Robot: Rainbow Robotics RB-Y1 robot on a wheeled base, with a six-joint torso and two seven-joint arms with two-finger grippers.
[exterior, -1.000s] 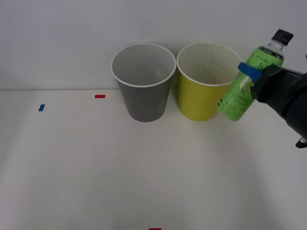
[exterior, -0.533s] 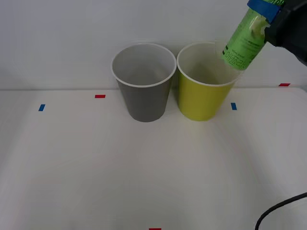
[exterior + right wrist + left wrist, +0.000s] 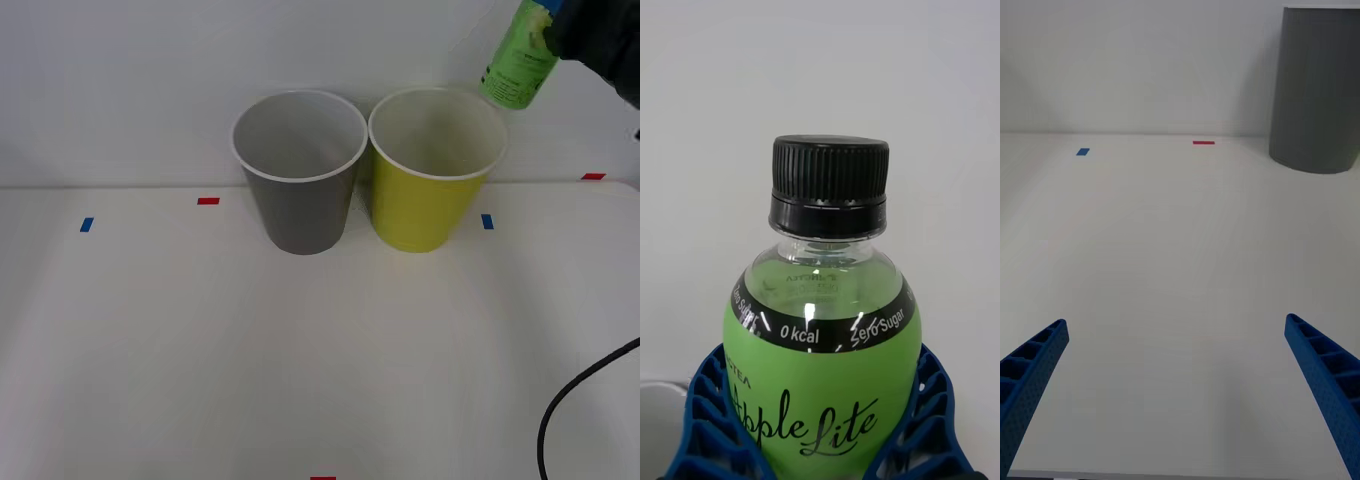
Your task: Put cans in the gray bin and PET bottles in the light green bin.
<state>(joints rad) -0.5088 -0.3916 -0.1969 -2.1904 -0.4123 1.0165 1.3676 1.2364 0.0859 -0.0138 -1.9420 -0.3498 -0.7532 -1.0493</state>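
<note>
My right gripper (image 3: 548,22) is shut on the PET bottle (image 3: 518,62), a bright green one with a black cap (image 3: 829,186). It holds the bottle tilted in the air, above and just right of the light green bin's (image 3: 428,205) far rim. In the right wrist view the blue fingers (image 3: 709,409) clasp both sides of the bottle (image 3: 824,375). The gray bin (image 3: 300,205) stands upright, touching the left side of the light green bin. My left gripper (image 3: 1174,327) hovers open over bare table, with the gray bin (image 3: 1316,90) ahead of it. The cans are out of view.
Both bins stand close to a white wall at the back of the white table (image 3: 300,350). Small red (image 3: 208,201) and blue (image 3: 87,225) tape marks dot the table. A black cable (image 3: 560,410) loops at the lower right.
The right gripper has lifted the bottle from beside the light green bin's right wall to above its rim. The bins have not moved.
</note>
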